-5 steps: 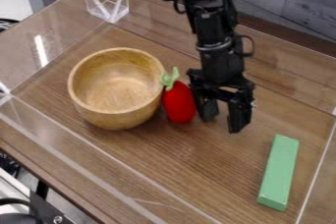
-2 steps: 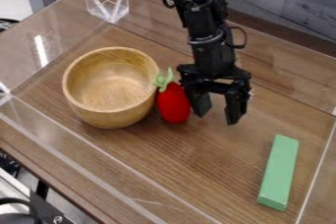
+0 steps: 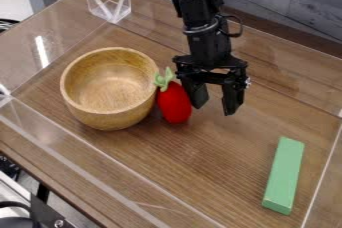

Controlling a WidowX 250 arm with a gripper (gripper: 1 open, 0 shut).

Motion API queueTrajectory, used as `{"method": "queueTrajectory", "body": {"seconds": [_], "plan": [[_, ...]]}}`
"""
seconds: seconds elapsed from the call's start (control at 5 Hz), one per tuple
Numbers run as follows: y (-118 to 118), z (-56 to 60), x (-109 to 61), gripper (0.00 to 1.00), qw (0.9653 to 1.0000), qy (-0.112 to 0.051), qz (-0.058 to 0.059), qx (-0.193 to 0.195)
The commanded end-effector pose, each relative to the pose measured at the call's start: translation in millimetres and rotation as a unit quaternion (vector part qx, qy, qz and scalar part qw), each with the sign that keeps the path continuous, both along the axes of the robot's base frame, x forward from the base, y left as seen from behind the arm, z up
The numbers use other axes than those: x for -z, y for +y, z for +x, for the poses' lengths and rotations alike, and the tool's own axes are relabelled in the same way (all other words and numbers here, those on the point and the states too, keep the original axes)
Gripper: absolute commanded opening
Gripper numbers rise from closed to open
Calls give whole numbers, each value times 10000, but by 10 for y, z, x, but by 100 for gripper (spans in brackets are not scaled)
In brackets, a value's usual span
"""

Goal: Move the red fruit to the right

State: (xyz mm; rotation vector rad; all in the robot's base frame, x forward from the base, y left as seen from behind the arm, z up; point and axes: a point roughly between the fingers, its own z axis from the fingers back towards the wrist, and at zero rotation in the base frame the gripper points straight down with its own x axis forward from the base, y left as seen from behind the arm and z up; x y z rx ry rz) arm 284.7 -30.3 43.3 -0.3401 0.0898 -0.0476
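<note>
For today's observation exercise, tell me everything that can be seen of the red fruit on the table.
The red fruit is small, matte and rounded, strawberry-like, with a green leafy top pointing up and left. It looks like fabric. It rests on the wooden table right against the wooden bowl, on the bowl's right side. The open gripper hangs just right of it; whether a finger touches it cannot be told.
</note>
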Motion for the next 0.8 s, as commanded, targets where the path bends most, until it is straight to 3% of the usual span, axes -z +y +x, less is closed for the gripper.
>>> {"method": "queueTrajectory", "body": {"seconds": [0.0, 0.2, 0.4, 0.6], "plan": [[-60, 93, -363, 100, 9990, -439, 18, -12], [-144, 112, -619, 100, 9978, -656, 5, -16], [-42, 77, -764, 100, 9963, -844, 43, 149], [76, 22, -828, 100, 9943, -1005, 153, 312]]}}
